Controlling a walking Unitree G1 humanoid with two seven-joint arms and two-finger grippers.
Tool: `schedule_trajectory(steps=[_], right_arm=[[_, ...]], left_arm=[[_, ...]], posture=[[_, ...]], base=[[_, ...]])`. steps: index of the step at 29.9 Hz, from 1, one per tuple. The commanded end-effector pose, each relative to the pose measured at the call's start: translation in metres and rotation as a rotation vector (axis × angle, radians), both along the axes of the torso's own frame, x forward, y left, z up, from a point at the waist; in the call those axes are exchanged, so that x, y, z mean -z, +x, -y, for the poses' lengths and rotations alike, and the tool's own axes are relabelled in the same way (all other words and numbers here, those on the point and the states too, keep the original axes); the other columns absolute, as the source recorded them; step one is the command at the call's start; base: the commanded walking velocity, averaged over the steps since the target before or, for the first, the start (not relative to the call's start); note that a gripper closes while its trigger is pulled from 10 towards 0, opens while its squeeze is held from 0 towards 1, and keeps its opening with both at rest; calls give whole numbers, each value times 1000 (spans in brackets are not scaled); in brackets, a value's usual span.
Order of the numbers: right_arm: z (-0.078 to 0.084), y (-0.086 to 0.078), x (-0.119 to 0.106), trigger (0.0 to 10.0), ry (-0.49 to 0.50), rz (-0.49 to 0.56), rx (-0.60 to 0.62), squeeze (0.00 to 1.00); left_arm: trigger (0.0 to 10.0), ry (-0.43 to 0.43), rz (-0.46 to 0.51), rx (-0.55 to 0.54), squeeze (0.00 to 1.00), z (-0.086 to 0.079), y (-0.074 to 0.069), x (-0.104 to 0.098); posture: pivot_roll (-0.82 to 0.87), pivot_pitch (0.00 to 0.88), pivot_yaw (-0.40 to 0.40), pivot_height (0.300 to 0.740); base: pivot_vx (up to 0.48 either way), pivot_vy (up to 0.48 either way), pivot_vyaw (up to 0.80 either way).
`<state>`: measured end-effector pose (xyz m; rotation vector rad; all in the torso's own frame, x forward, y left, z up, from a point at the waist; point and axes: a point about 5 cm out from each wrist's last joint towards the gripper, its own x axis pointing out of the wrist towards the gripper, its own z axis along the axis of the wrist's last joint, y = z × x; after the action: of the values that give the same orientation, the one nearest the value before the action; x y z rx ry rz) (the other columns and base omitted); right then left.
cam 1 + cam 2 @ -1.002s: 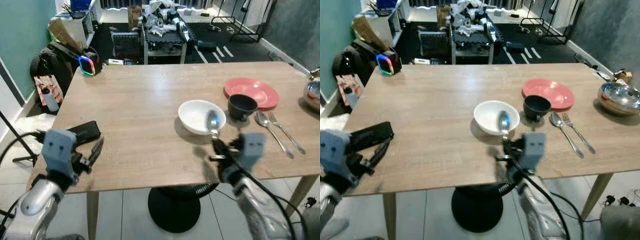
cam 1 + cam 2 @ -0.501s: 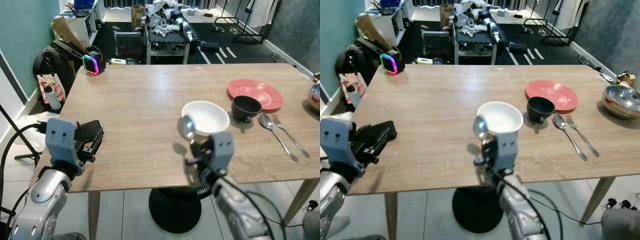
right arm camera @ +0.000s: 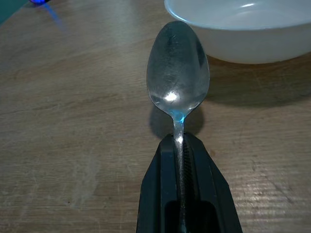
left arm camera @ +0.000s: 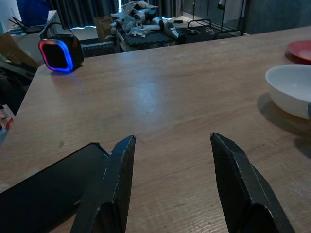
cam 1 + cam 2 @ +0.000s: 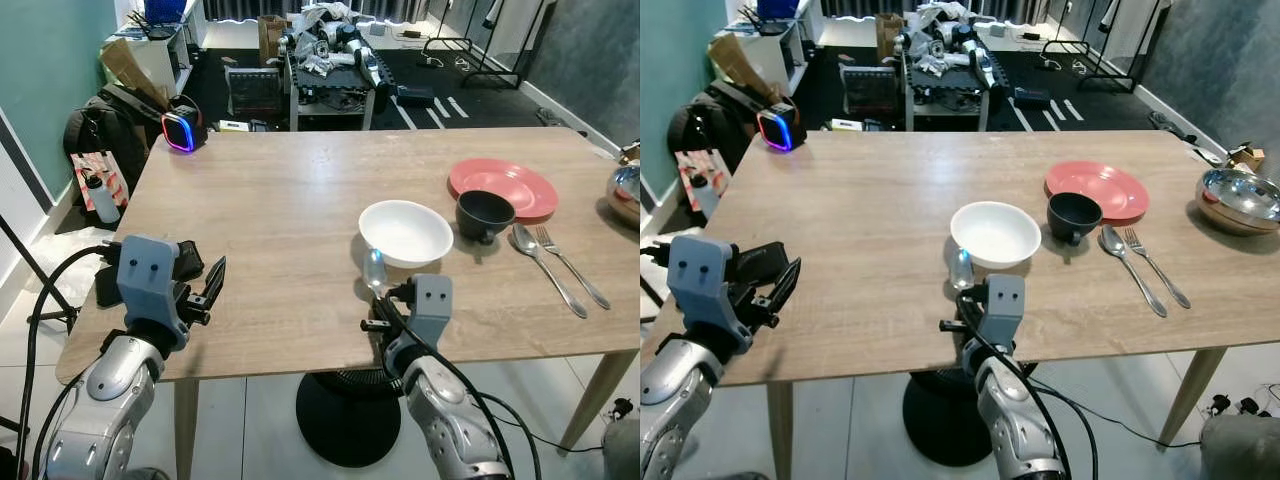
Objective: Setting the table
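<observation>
Right wrist view gives me the clearest read: my right gripper (image 3: 181,145) is clamped on the handle of a spoon (image 3: 178,87), its bowl pointing toward the white bowl (image 3: 243,29) and held just above the table (image 5: 280,220). From the head camera I see that spoon (image 5: 374,270) near the table's front edge, just beside the white bowl's near-left side. To the right sit a black cup (image 5: 485,214), a red plate (image 5: 515,180) touching it from behind, then a second spoon (image 5: 545,265) and a fork (image 5: 572,262) side by side. My left gripper (image 4: 170,145) has its fingers spread apart over the front left corner, next to a flat black device (image 4: 43,189).
</observation>
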<state>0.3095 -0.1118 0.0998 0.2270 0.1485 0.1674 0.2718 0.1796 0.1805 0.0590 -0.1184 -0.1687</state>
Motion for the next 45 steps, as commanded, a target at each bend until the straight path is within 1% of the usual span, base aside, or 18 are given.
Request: schedule_trajectory(steps=[1, 5, 7, 8, 9, 11, 14, 15, 17, 22, 29, 30, 36, 37, 38, 39, 44, 45], right_arm=[[-5, 1, 1, 10000, -1, -2, -19, 0], [-15, 4, 7, 10000, -21, -18, -60, 0], [-20, 6, 9, 10000, -32, -24, -72, 0], [-20, 6, 9, 10000, -32, -24, -72, 0], [-25, 10, 10, 10000, -33, -25, -76, 0], [-27, 11, 9, 10000, -32, -23, -79, 0], [-33, 16, 5, 10000, -27, -7, -101, 0], [-37, 18, 2, 10000, -22, 1, -115, 0], [-39, 19, 1, 10000, -23, 3, -118, 0], [-51, 25, 3, 10000, -32, -13, -147, 0], [-55, 26, 9, 10000, -78, -41, -165, 0], [-51, 27, 12, 10000, -85, -54, -135, 0], [-37, 32, 13, 10000, -87, -62, -74, 0], [-34, 32, 13, 10000, -84, -62, -64, 588], [-34, 32, 13, 10000, -84, -62, -64, 588], [-33, 33, 13, 10000, -75, -61, -58, 1000], [-31, 36, 9, 10000, -29, -48, -44, 1000], [-31, 36, 8, 10000, -19, -43, -42, 0]], left_arm=[[10000, 4, -33, -4, 0, 1, -1, 6], [10000, -20, -61, 22, 0, 6, -1, 10], [10000, -70, -143, 128, 0, 16, -6, 17], [10000, -70, -143, 128, 0, 16, -6, 17], [10000, 14, -248, 288, 0, 26, -19, 30], [10000, 60, -292, 354, 0, 28, -26, 35], [10000, 127, -327, 458, 0, 18, -43, 33], [10000, 198, -339, 493, 0, 4, -51, 26], [10000, 225, -341, 501, 0, 0, -53, 24], [10000, 369, -367, 523, 0, -30, -65, 5], [10000, 371, -362, 530, 0, -27, -66, 5], [10000, 349, -352, 543, 0, -21, -66, 5], [10000, 333, -350, 570, 0, -16, -67, 5], [10000, 339, -355, 576, 0, -16, -67, 6], [10000, 339, -355, 576, 0, -16, -67, 6], [10000, 346, -360, 582, 0, -17, -68, 6], [10000, 359, -369, 589, 0, -19, -69, 6], [10000, 359, -369, 590, 0, -19, -69, 6]], posture=[[33, 0, 30, 740], [34, 0, 28, 740], [34, 0, 29, 740], [34, 0, 29, 740], [37, 0, 31, 740], [37, 0, 32, 740], [36, 0, 37, 740], [37, 0, 40, 740], [37, 0, 40, 740], [70, 0, 31, 740], [74, 0, 27, 740], [70, 0, 24, 740], [63, 0, 27, 740], [60, 0, 30, 740], [60, 0, 30, 740], [59, 0, 31, 740], [58, 0, 36, 740], [56, 0, 37, 740]], base=[[0, 0, 0], [0, 0, 0], [0, 0, 0], [0, 0, 0], [0, 0, 0], [0, 0, 0], [0, 0, 0], [0, 0, 0], [0, 0, 0], [0, 0, 0], [0, 0, 0], [0, 0, 0], [0, 0, 0], [0, 0, 0], [0, 0, 0], [0, 0, 0], [0, 0, 0], [0, 0, 0]])
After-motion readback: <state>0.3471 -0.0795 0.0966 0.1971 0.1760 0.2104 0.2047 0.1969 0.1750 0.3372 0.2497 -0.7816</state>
